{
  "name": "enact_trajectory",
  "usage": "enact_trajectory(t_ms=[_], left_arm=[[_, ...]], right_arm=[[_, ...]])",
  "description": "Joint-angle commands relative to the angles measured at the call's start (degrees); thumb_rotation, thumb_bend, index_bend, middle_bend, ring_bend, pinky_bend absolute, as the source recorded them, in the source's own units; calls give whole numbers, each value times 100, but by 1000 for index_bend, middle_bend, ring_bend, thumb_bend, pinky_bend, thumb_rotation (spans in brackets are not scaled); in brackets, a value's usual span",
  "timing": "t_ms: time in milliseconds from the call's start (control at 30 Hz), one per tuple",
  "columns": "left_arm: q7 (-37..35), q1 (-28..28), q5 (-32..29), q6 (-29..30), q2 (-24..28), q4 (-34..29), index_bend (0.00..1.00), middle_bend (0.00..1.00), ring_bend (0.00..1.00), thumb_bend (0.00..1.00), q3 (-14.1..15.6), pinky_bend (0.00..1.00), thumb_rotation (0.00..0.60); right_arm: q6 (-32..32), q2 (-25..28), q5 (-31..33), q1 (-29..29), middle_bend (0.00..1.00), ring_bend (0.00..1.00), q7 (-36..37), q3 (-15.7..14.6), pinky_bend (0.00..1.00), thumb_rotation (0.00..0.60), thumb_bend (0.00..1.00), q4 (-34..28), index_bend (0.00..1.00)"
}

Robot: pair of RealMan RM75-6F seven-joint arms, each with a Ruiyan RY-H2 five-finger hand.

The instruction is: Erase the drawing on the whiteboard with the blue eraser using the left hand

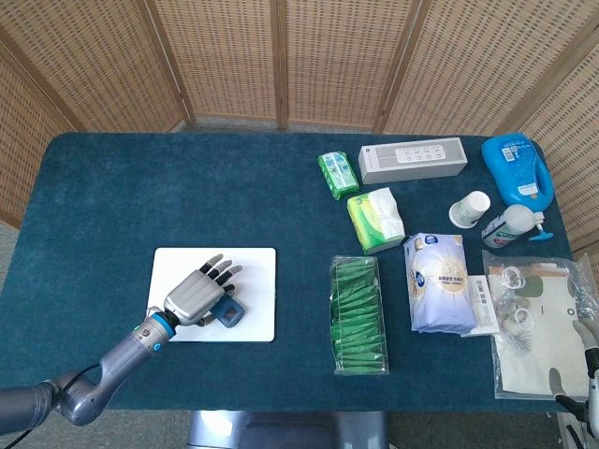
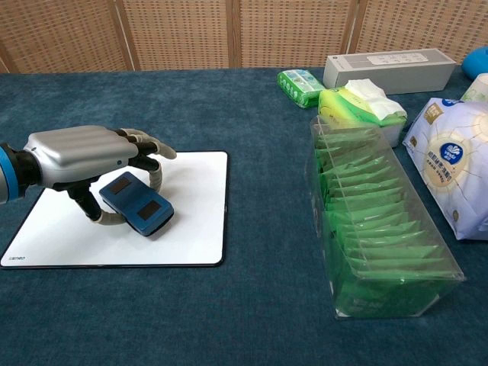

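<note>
Gripping the blue eraser [image 2: 136, 203] between thumb and curled fingers, the left hand [image 2: 84, 156] is sitting over the whiteboard [image 2: 191, 229], and the eraser is lying flat on the white surface, tilted at an angle toward the board's near right part. From the head view, the left hand [image 1: 198, 295] is covering the board's middle, with the blue eraser [image 1: 228, 313] poking out just beside its fingers, inside the whiteboard [image 1: 259, 267] edge. The board's visible surface is looking plain white in both views.

Over at the far right edge, only a sliver of the right hand [image 1: 587, 363] is showing, with fingertips apart above a clear plastic bag [image 1: 533, 355]; I cannot tell whether it is open or closed.

Elsewhere on the blue tablecloth [image 1: 140, 187]: a clear box of green packets [image 2: 374, 229] is standing well apart from the board, a white pack [image 2: 454, 164] is lying just beside it, and a green tissue pack [image 2: 354, 103] is sitting behind.
</note>
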Motion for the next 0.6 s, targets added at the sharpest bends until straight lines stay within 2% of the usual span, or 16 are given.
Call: enact_trajectory(t_ms=[33, 300, 600], left_arm=[[-56, 2, -105, 21, -24, 167, 852, 102, 0, 363, -80, 0, 600], [-66, -1, -283, -79, -88, 428, 852, 102, 0, 363, -93, 0, 600], [82, -16, -201, -157, -63, 229, 854, 104, 0, 363, 54, 0, 600]], right_arm=[[-9, -2, 6, 1, 114, 0, -2, -1, 68, 600, 397, 0, 100], [-42, -14, 22, 17, 114, 0, -16, 5, 68, 600, 396, -3, 101], [-46, -12, 31, 15, 114, 0, -21, 5, 68, 600, 395, -8, 101]])
